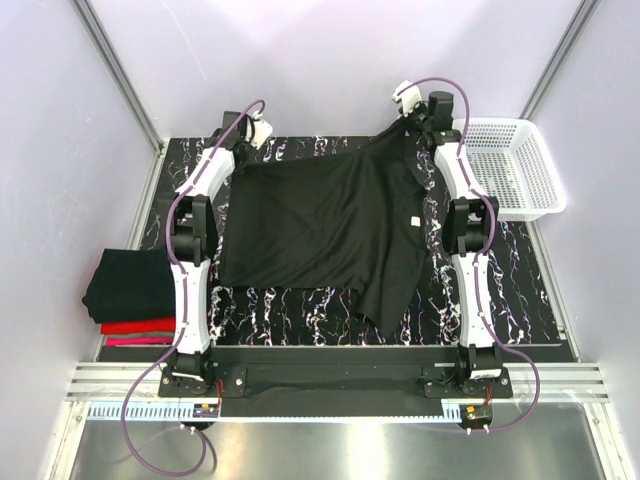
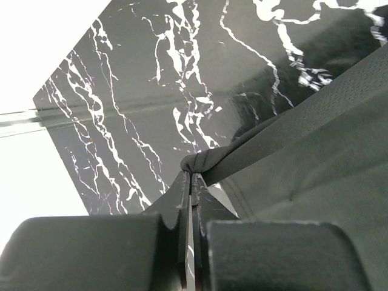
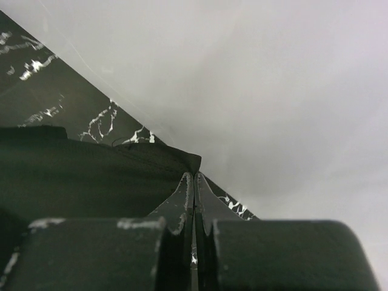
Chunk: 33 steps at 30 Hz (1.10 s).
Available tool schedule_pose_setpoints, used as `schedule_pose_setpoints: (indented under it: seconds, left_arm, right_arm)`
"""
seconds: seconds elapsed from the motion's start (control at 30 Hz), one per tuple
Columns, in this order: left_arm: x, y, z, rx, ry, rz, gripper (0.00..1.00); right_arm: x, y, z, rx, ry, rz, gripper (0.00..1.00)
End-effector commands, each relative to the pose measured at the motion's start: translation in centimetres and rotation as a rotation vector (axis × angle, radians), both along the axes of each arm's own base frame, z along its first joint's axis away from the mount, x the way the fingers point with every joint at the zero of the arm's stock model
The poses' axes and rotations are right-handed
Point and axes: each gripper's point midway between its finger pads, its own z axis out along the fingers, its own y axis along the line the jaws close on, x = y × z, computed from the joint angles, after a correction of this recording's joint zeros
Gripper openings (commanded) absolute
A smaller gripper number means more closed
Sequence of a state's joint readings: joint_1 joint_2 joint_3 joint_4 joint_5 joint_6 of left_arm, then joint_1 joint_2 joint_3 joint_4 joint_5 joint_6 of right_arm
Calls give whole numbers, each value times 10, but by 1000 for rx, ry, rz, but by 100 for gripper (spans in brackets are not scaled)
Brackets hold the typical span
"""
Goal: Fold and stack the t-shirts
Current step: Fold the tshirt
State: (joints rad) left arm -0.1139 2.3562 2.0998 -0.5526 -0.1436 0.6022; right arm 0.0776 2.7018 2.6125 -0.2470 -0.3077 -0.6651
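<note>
One black t-shirt (image 1: 320,220) lies spread on the black marbled table (image 1: 520,290), stretched between two pairs of jaws at its far edge. The left gripper (image 2: 191,176) is clenched on a bunched corner of the cloth, which gathers right at its fingertips. The right gripper (image 3: 194,174) is likewise pressed tight on the shirt's edge, the fabric running off to the left of its jaws. One small white neck label (image 1: 411,222) shows nearer the right jaws. Three folded shirts sit stacked well nearer than and left of the left jaws: black shirt (image 1: 125,280) on top, red shirt (image 1: 140,326), pink shirt (image 1: 135,341). One white mesh basket (image 1: 510,160) stands just right of the right jaws.
</note>
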Motion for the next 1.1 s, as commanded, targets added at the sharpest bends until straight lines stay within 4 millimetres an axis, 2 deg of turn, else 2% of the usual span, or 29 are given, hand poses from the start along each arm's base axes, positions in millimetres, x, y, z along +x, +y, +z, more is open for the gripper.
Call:
schedule_pose_setpoints:
  seconds: [0.0, 0.03, 0.17, 0.33, 0.37, 0.4, 0.43, 0.47, 0.5, 0.53, 0.57, 0.6, 0.63, 0.67, 0.7, 0.73, 0.77, 0.8, 1.0, 1.07]
  left_arm:
    - [28, 19, 29, 43, -134, 69, 0]
    - [31, 20, 23, 49, -132, 72, 0]
    - [40, 22, 23, 56, -164, 90, 0]
    - [47, 13, 37, -1, -212, 69, 0]
    - [45, 9, 39, -18, -208, 56, 0]
    - [43, 2, 47, -50, -215, 26, 0]
    - [41, -2, 52, -70, -215, 12, 0]
    - [34, -6, 47, -85, -192, -2, 0]
    - [31, -11, 61, -105, -208, -22, 0]
    - [28, -14, 66, -124, -208, -28, 0]
    - [20, -17, 60, -136, -177, -42, 0]
    - [14, -21, 74, -155, -190, -56, 0]
    - [10, -20, 77, -156, -190, -55, 0]
    - [3, -26, 70, -173, -162, -77, 0]
    - [-2, -27, 82, -186, -176, -84, 0]
    - [-5, -29, 83, -189, -174, -85, 0]
    - [-9, -29, 85, -195, -170, -87, 0]
    - [-12, -30, 86, -198, -168, -90, 0]
    - [-24, -43, 91, -239, -141, -117, 0]
    - [-28, -48, 87, -248, -119, -131, 0]
  right_arm:
    - [16, 0, 31, -31, -142, -30, 0]
    - [19, -1, 22, -40, -144, -34, 0]
    - [24, -3, 10, -56, -151, -39, 0]
    - [20, -4, 11, -63, -134, -61, 0]
    - [19, -4, 12, -65, -130, -61, 0]
    - [15, -4, 28, -67, -147, -59, 0]
    - [12, -5, 21, -71, -124, -55, 0]
    - [9, -3, 26, -75, -124, -45, 0]
    - [5, -3, 45, -77, -146, -40, 0]
    - [1, -1, 41, -78, -129, -31, 0]
    - [-2, 0, 44, -79, -128, -27, 0]
    - [-6, 0, 60, -81, -141, -24, 0]
    - [-10, 1, 55, -88, -124, -17, 0]
    - [-13, 4, 56, -94, -119, -7, 0]
    - [-18, 4, 66, -105, -125, -2, 0]
    - [-22, 8, 60, -111, -108, 10, 0]
    - [-25, 9, 61, -119, -101, 18, 0]
    - [-30, 10, 69, -118, -104, 21, 0]
    - [-55, 19, 66, -104, -16, 58, 0]
    - [-66, 21, 52, -105, 29, 72, 0]
